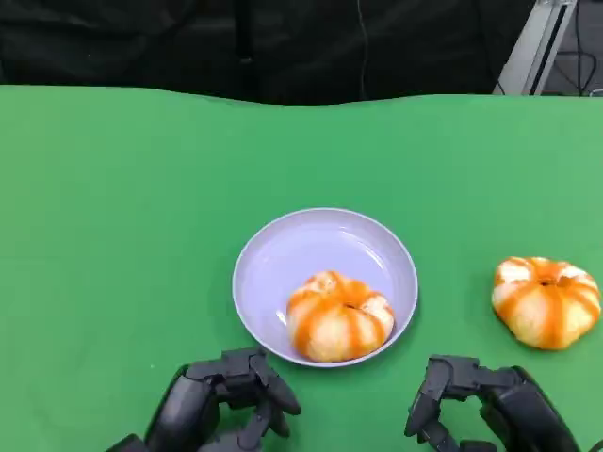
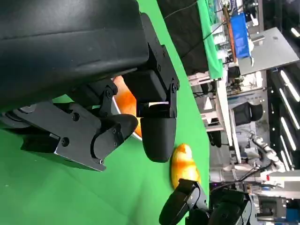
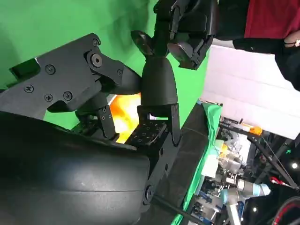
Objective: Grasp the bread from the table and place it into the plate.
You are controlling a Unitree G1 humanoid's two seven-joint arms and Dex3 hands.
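A pale lilac plate sits at the table's centre with an orange-striped bread resting in its near right part. A second bread of the same kind lies on the green cloth to the right of the plate. My left hand hovers just in front of the plate's near rim, fingers nearly closed, holding nothing. My right hand hangs near the front edge, down and left of the second bread, also empty. The left wrist view looks past my left hand at the second bread and my right hand. Orange bread shows behind my right hand.
Green cloth covers the whole table, with bare room to the left of and behind the plate. A dark backdrop runs along the far edge. A person in a red top stands beside the table in the right wrist view.
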